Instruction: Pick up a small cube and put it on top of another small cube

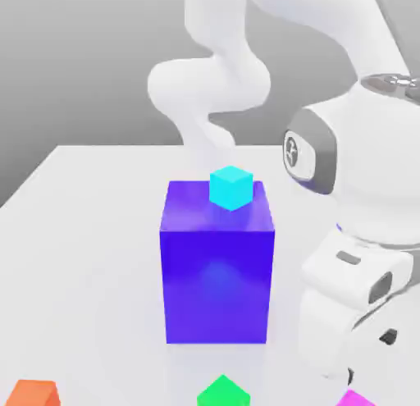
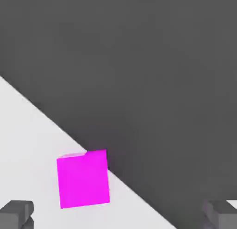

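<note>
Magenta cube (image 2: 84, 181) on table (image 1: 90, 265); gripper (image 2: 118, 215) open; cyan cube (image 1: 231, 189) atop blue block (image 1: 216, 285).

Is white almost everywhere on the arm (image 1: 361, 150), with smooth, rounded shells and thick, tube-like links (image 1: 209, 84). Wears a grey band (image 1: 322, 146) around one joint, and on its end a pale oval cap (image 1: 302, 154) with a dark, round marking (image 1: 291, 149). Shows shiny metallic parts (image 1: 402, 83) on top, perhaps screws. Has also dark grey, slot-like recesses (image 1: 349, 257) in the lower white casing (image 1: 358, 273). At the gripper (image 2: 118, 216), carries blocky grey fingertips (image 2: 16, 215) with stepped edges.
</note>
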